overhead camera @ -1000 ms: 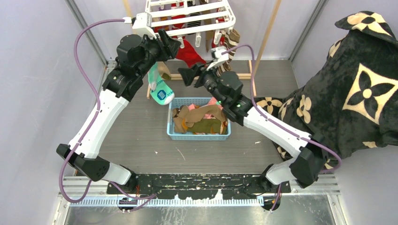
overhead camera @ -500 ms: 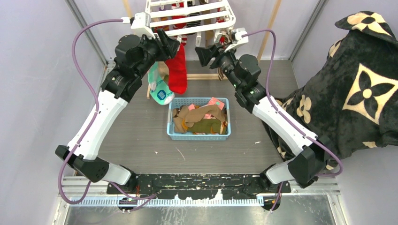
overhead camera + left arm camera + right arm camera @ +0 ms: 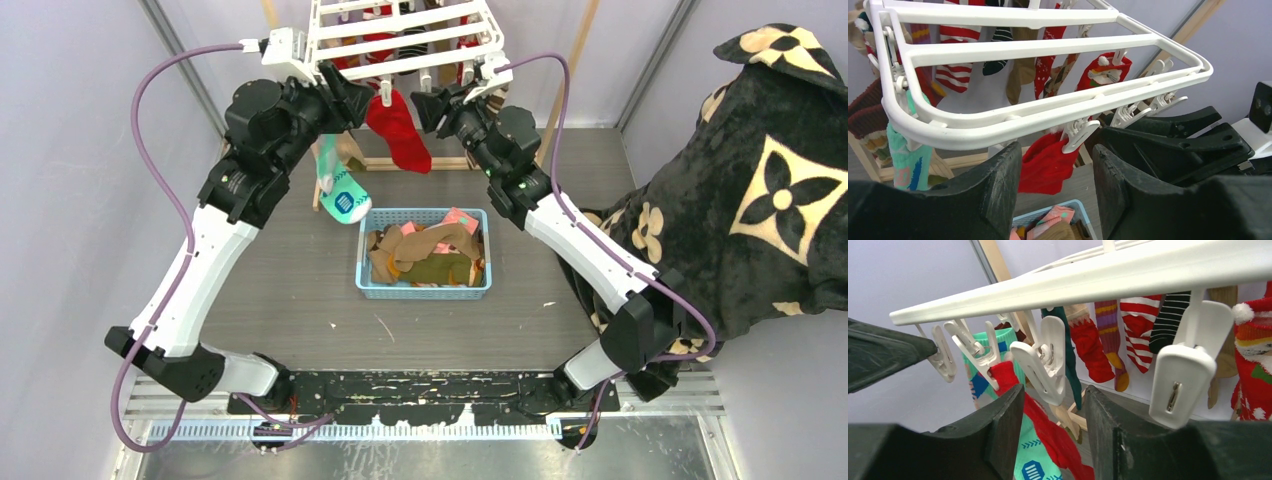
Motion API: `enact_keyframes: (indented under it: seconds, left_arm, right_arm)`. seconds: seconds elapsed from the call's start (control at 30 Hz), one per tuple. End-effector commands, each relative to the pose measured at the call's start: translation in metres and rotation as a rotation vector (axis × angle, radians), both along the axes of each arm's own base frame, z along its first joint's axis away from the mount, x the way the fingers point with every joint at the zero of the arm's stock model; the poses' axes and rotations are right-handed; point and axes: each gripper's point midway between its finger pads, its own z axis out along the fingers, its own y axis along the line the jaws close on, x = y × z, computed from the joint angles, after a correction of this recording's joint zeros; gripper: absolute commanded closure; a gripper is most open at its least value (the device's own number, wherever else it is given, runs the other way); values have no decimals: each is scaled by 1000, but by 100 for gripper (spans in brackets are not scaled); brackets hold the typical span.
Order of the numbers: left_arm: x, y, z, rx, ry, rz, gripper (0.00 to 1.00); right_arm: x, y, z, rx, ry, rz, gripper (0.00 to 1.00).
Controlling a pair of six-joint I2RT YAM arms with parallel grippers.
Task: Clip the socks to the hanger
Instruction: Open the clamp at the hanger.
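The top view looks down from above and behind the arm bases, taking in the table (image 3: 300, 290) from near edge to far edge. Both wrist views sit close to the hanger (image 3: 400, 40) (image 3: 1048, 47) (image 3: 1098, 279) on opposite sides, the left looking about level over its bars, the right tilted upward from below. All three share its front rail and the red sock (image 3: 398, 128) (image 3: 1045, 165) (image 3: 1048, 430).

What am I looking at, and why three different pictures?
A robot's left arm and right arm are bolted to a table. The wide picture comes from a camera above and behind them; the two close-ups come from wrist cameras, so the black wedges are fingers. On the table stands a blue basket of socks; a black floral blanket lies at the right. Above hangs a white hanger whose clips hold socks, including a red sock and a teal sock. The left gripper and right gripper are open beside its front rail, holding nothing.
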Motion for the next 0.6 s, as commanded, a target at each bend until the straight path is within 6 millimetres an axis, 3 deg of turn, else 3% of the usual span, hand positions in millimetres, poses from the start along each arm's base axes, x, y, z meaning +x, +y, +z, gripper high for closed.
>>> enact_keyframes:
  seconds: [0.0, 0.23, 0.57]
  left_arm:
    - [-15, 7, 23, -32, -51, -7, 45]
    - [-28, 10, 27, -54, -41, -26, 46]
    - [-41, 6, 34, -90, -35, -75, 46]
  right_arm:
    - [-2, -16, 45, 67, -158, -81, 57]
    - [9, -22, 42, 63, -176, -144, 53]
    - [1, -19, 42, 67, -200, -110, 88]
